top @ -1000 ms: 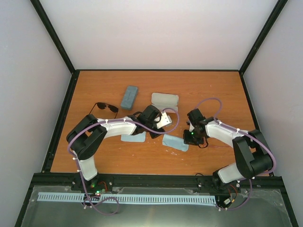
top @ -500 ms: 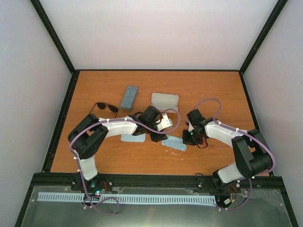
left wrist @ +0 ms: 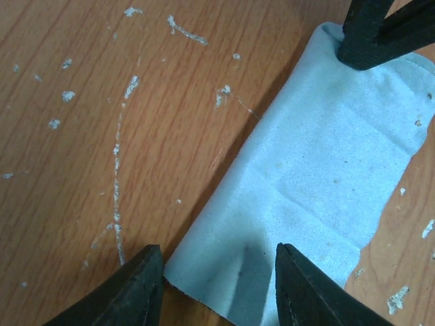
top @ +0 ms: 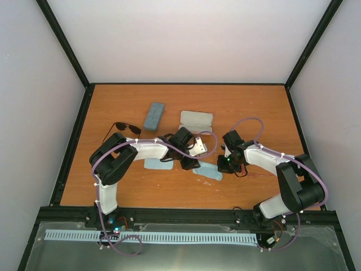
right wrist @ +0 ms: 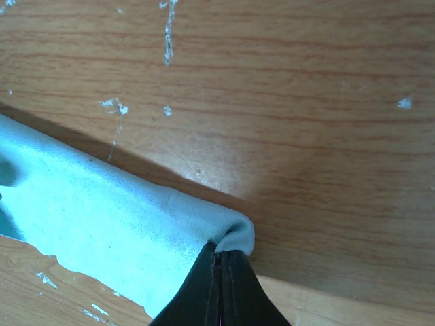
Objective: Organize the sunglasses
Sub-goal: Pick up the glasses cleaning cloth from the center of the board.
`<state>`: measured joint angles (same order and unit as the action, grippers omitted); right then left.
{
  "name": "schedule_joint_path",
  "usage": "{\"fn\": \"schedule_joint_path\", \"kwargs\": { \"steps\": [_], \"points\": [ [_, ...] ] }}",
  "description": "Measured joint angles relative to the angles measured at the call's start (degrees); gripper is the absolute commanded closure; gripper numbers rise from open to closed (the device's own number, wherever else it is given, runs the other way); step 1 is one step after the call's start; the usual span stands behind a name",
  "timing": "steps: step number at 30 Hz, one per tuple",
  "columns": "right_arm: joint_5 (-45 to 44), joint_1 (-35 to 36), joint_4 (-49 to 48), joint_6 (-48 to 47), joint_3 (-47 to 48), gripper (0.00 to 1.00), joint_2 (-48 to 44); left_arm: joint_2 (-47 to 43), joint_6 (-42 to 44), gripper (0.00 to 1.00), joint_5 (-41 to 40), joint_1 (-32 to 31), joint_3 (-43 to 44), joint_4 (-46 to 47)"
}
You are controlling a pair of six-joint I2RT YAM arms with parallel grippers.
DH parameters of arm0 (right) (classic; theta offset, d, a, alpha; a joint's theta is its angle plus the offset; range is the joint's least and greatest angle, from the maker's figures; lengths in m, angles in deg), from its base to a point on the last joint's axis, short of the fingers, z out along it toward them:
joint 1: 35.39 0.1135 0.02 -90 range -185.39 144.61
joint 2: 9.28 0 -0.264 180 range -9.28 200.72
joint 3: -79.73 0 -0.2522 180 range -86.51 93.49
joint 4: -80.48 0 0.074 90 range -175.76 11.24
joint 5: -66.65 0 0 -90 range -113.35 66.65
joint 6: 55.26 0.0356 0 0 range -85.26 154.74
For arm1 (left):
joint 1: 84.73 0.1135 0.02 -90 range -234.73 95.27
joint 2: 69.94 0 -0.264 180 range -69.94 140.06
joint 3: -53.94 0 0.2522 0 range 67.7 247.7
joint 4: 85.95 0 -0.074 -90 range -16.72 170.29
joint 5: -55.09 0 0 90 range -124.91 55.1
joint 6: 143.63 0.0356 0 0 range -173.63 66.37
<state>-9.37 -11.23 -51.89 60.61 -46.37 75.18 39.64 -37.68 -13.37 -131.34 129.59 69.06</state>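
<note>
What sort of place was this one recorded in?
Probably a lab robot cell, not a home: plain white walls in a black frame enclose a wooden tabletop, with the left arm and right arm bolted at its near edge.

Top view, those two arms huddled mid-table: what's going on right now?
Both arms are working on one light-blue cloth in the middle of the wooden table. The right gripper is shut, pinching one corner of the cloth. The left gripper is open, its jaws standing either side of the opposite end without clamping it. The black sunglasses with dark lenses lie untouched off to the left, close to the closed blue-grey oblong case.
</note>
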Motion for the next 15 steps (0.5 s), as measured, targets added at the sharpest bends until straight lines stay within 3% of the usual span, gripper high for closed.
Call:
{"fn": "schedule_joint_path", "kwargs": {
  "steps": [5, 15],
  "points": [
    [0.0, 0.0, 0.0, -0.2, 0.0, 0.97, 0.0, 0.1, 0.0, 0.76, 0.3, 0.0, 0.0, -0.1],
    [-0.1, 0.0, 0.1, -0.2, 0.1, 0.97, 0.0, 0.1, 0.0, 0.99, 1.0, 0.0, 0.0, -0.5]
  ]
}}
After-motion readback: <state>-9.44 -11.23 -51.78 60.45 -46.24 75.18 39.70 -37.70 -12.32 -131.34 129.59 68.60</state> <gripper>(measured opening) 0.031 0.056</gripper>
